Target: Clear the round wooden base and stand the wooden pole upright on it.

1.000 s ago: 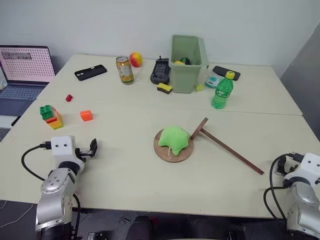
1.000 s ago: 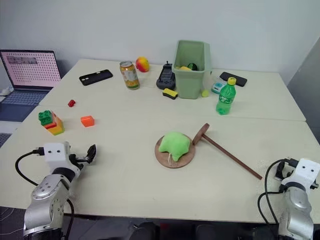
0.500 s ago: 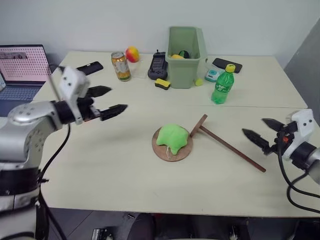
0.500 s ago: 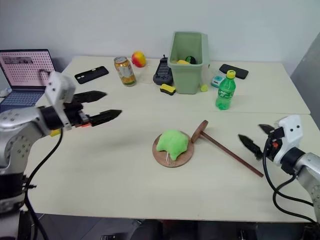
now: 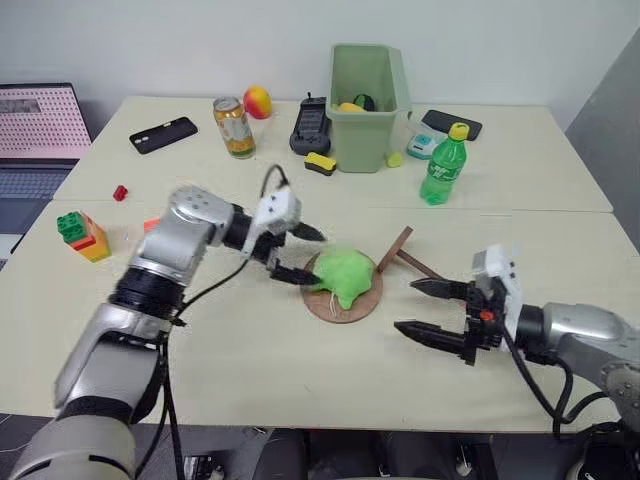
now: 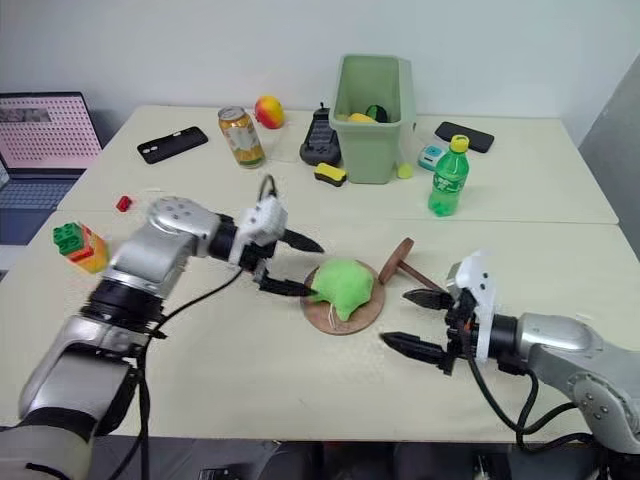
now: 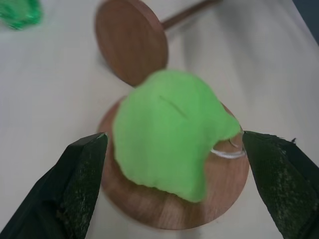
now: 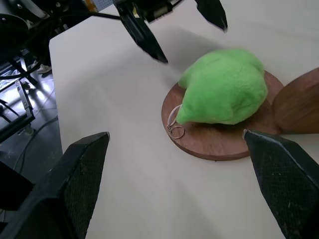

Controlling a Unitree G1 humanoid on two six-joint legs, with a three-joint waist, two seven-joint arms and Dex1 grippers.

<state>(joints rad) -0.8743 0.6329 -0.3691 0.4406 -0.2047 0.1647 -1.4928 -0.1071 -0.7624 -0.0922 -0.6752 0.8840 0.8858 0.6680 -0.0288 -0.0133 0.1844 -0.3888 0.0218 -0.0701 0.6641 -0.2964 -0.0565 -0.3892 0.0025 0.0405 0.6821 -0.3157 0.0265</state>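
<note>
Hands [image 5: 297,254] and [image 5: 428,310] we hold wide open either side of the round wooden base [image 5: 341,303], green plush toy [image 5: 346,273] on it.

On the desk [image 5: 300,370], a plush toy [image 5: 345,272] sits on the round wooden base [image 5: 335,305], near the middle. Just to its right lies the wooden pole [image 5: 425,266], its disc end touching the base's rim and its rod running away to the right. The left gripper [image 5: 300,253] hangs just left of the toy; the right gripper [image 5: 432,310] is to the right of the base, nearer the front edge. Behind, toward the far side, stands a bin [image 5: 366,105], with a bottle [image 5: 443,165] to its right, a can [image 5: 235,127] to its left. Toy bricks [image 5: 80,233] stand at the left, a laptop [image 5: 40,140] behind them.
</note>
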